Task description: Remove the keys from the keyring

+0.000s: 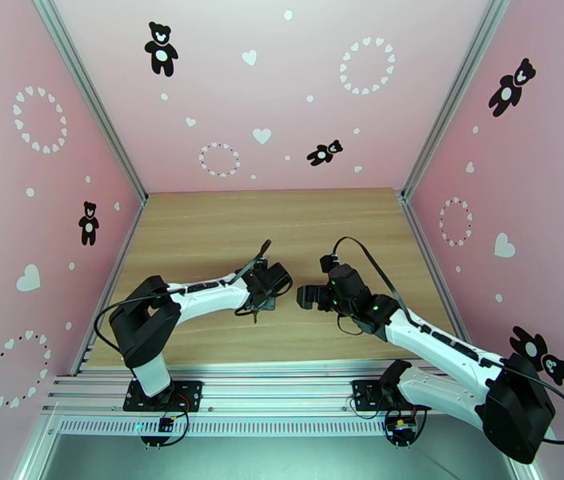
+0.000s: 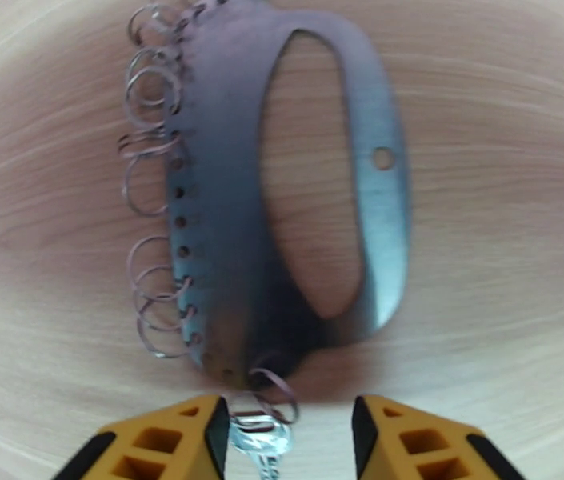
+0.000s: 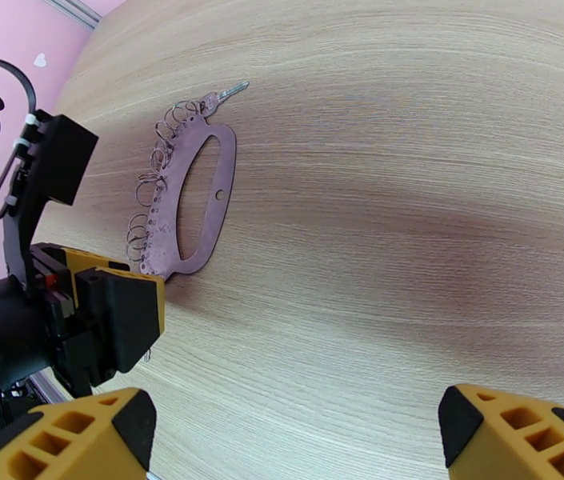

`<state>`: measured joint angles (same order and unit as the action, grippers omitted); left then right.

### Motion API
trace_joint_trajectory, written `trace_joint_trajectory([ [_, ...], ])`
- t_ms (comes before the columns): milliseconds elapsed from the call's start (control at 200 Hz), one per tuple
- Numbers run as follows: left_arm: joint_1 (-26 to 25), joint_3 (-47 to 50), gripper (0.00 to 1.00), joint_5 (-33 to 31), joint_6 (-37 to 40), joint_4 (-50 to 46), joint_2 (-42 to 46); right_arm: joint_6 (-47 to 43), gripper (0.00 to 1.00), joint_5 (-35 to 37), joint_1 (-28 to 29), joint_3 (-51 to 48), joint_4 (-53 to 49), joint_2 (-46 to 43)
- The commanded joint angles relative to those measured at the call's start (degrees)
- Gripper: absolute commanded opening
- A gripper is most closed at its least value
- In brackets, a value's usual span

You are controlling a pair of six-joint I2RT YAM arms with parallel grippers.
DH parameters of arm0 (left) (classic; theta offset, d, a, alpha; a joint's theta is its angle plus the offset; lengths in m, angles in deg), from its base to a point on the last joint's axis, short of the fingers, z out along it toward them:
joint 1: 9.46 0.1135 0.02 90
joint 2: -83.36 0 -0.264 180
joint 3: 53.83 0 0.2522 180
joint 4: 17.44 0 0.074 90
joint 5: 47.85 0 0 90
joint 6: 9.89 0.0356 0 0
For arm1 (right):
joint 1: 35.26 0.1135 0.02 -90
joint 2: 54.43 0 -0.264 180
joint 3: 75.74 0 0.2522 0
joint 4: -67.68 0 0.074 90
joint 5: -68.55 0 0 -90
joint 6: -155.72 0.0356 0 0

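The keyring (image 2: 218, 202) is a flat grey oval plate lying on the wooden table, with several small wire rings (image 2: 150, 82) along one edge. A silver key (image 2: 263, 443) hangs from the ring at its near end, between my left gripper's (image 2: 288, 442) yellow fingers. It sits close to the left finger (image 2: 202, 434), and a gap remains on the other side. In the right wrist view the keyring (image 3: 194, 194) has another key (image 3: 228, 93) at its far end, and the left gripper (image 3: 126, 314) hovers at its near end. My right gripper (image 3: 298, 442) is wide open over bare table.
From above, the left gripper (image 1: 272, 278) and right gripper (image 1: 307, 296) face each other at mid-table. Pink walls enclose the table (image 1: 282, 218) on three sides. A metal rail (image 1: 282, 386) runs along the near edge.
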<state>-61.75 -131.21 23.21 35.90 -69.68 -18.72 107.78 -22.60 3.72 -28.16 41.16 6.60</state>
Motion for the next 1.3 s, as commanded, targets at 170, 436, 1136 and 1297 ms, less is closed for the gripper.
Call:
trace_joint_trajectory([
  [170, -0.1, -1.0, 0.38, -2.4, -1.1, -0.6, -2.3, 0.9, 0.99, 0.4, 0.1, -1.1, -0.3, -0.6],
  [436, -0.1, -1.0, 0.32, -2.7, -0.9, -0.2, -3.4, 1.1, 0.99, 0.7, 0.1, -1.8, 0.2, -1.0],
  [1136, 0.0, -0.8, 0.05, -3.3, -1.4, 0.2, -2.0, -0.6, 0.99, 1.1, 0.1, -2.2, 0.4, -1.9],
  [1297, -0.1, -0.5, 0.01, -3.3, -2.1, 0.7, 0.4, -2.9, 0.99, -0.1, 0.1, -1.9, 0.7, -2.7],
])
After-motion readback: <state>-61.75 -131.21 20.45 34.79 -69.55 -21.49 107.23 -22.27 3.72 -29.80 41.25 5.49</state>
